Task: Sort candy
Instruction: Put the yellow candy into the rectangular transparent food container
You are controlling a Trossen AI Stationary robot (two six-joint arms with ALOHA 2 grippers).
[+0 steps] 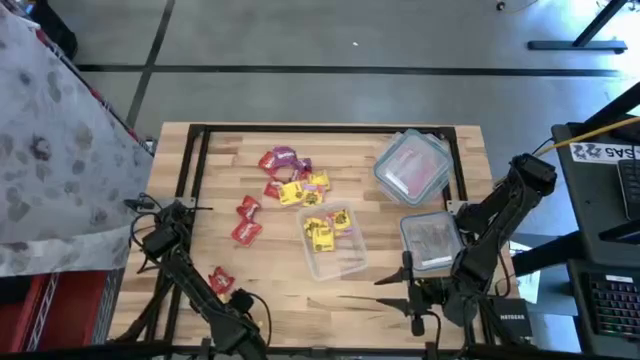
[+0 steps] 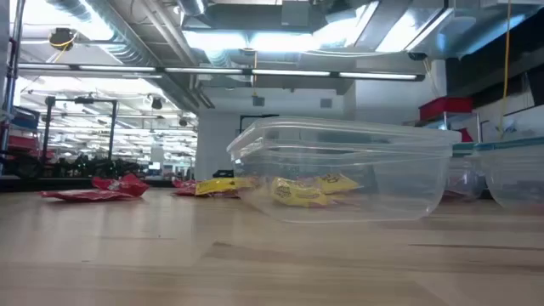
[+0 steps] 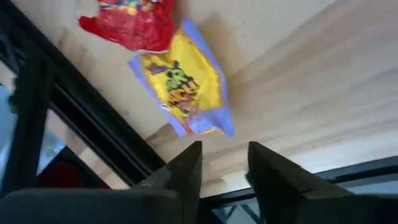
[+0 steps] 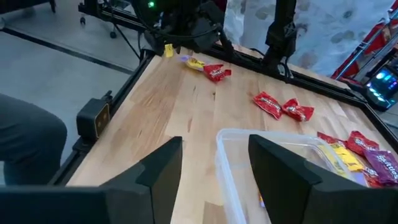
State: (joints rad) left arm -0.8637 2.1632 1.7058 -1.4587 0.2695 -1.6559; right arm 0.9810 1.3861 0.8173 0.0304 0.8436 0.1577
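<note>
At the near edge of the tabletop (image 1: pixel 270 290), the left pincer (image 3: pixel 224 163) is seen slightly parted and empty, close to the near left corner, just short of a yellow packet (image 3: pixel 185 87) that touches a red packet (image 3: pixel 134 22). The right pincer (image 4: pixel 214 163) is found near the near right corner, opened wide and holding nothing, facing an open tub (image 1: pixel 332 243) in which yellow candy (image 1: pixel 325 228) is held. Two red sweets (image 1: pixel 246 220) are placed toward the left edge. Farther back, a mixed heap (image 1: pixel 292 175) of red, yellow and purple candy is spread mid-tabletop. A lidded container (image 1: pixel 412 166) is set by the far right corner.
</note>
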